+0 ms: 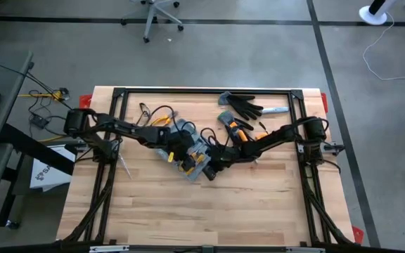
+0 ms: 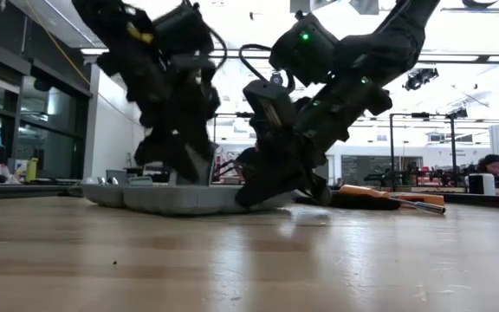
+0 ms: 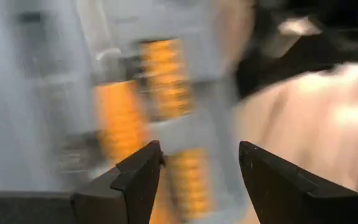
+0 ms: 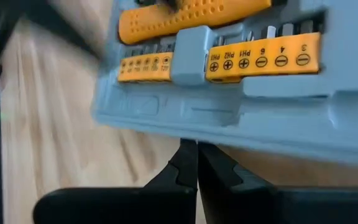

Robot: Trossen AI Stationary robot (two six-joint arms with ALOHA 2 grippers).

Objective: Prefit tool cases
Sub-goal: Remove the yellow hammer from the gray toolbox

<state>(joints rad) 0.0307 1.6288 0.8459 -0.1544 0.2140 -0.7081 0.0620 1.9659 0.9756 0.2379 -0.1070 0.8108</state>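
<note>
Lay open on the table (image 1: pixel 259 204): grey tool case (image 4: pixel 241 118). Looked stiff, light, smooth; best taken at the rim. Left gripper (image 3: pixel 194 168) spread above it; right gripper (image 4: pixel 197 163) pressed together, empty.

The tool case (image 4: pixel 241 118) is showing matt grey-blue moulded plastic, holding bright orange plastic inserts (image 4: pixel 263 59) with printed markings. The surface (image 1: pixel 259 204) is showing pale, smooth wood planks, and the fingers (image 3: pixel 135 180) are looking like matt black plastic.

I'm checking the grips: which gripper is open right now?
The left gripper, above the tool case: its fingers stand apart, while the right gripper is shut at the case's edge.
</note>
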